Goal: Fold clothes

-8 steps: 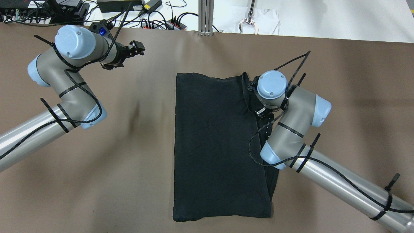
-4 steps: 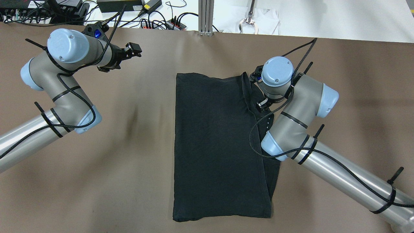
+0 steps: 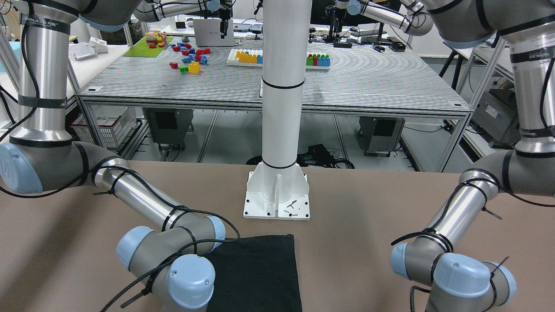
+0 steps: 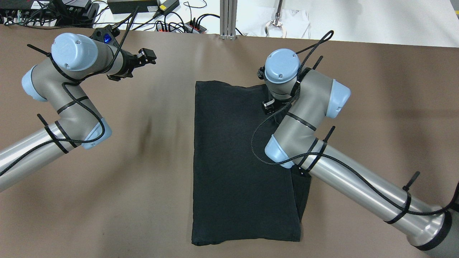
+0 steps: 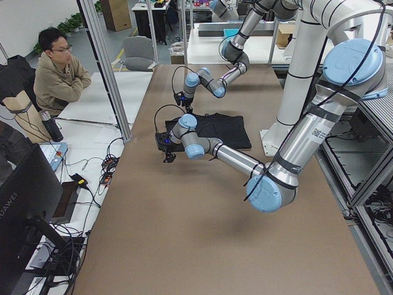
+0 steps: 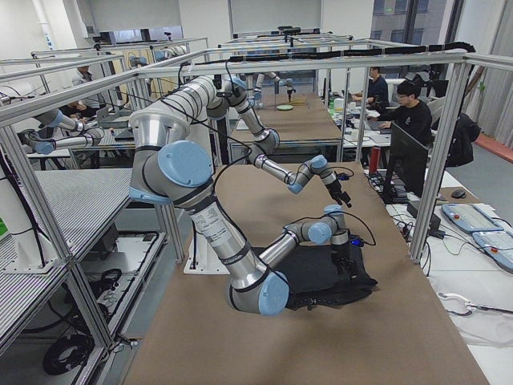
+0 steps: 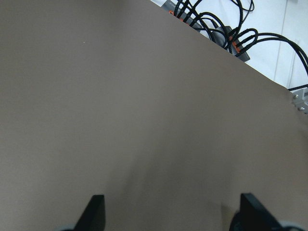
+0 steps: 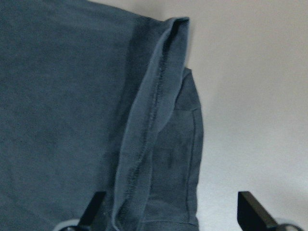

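Overhead exterior shows the shirt (image 4: pixel 236 161) folded lengthwise mid-frame, crosswise folds likely left to do, with left fingers (image 7: pixel 96 211) and right fingers (image 8: pixel 248 207) wide and empty.

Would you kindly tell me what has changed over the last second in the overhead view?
The right gripper has swung away from the robot and leftward, over the far right corner of the black knit garment, open, holding nothing. The left gripper drifted slightly leftward, open. The garment's outline is unchanged.

The arms (image 4: pixel 358 182) were shiny silver tubes (image 4: pixel 21 156) with grey joints (image 4: pixel 309 94) and light blue caps (image 4: pixel 282 66). Black cables (image 4: pixel 252 141) were strapped along them. The left gripper (image 4: pixel 150 57) was black.
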You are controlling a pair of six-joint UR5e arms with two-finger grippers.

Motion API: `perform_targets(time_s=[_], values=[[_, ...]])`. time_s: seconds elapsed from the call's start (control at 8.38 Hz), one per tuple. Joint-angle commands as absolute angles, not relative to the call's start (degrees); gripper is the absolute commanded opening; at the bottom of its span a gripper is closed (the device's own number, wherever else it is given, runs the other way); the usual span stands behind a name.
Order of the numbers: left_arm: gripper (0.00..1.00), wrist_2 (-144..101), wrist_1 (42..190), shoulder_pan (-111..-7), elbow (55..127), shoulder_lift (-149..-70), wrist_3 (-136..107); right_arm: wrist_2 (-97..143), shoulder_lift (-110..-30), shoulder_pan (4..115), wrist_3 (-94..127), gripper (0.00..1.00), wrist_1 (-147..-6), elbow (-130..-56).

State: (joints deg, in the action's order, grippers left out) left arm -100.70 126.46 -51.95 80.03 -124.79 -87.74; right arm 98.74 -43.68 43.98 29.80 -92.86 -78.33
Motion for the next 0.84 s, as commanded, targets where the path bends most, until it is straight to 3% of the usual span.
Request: perform_targets(time_s=[0.0,0.24,0.72], values=[[1.00,-100.7,126.5,-51.9,80.1,-124.5,-87.7,98.4,-40.4,41.8,34.6,0.95,-90.3,-73.1],[1.00,-100.6,126.5,-51.9,80.1,-124.3,-87.7,98.2,-40.5,41.9,34.0,0.95,-84.9,-68.7],[1.00,-100.4,126.5,-51.9,80.1,-124.3,-87.7,98.2,-45.6,46.6,24.9,0.95,-81.8,-68.7]])
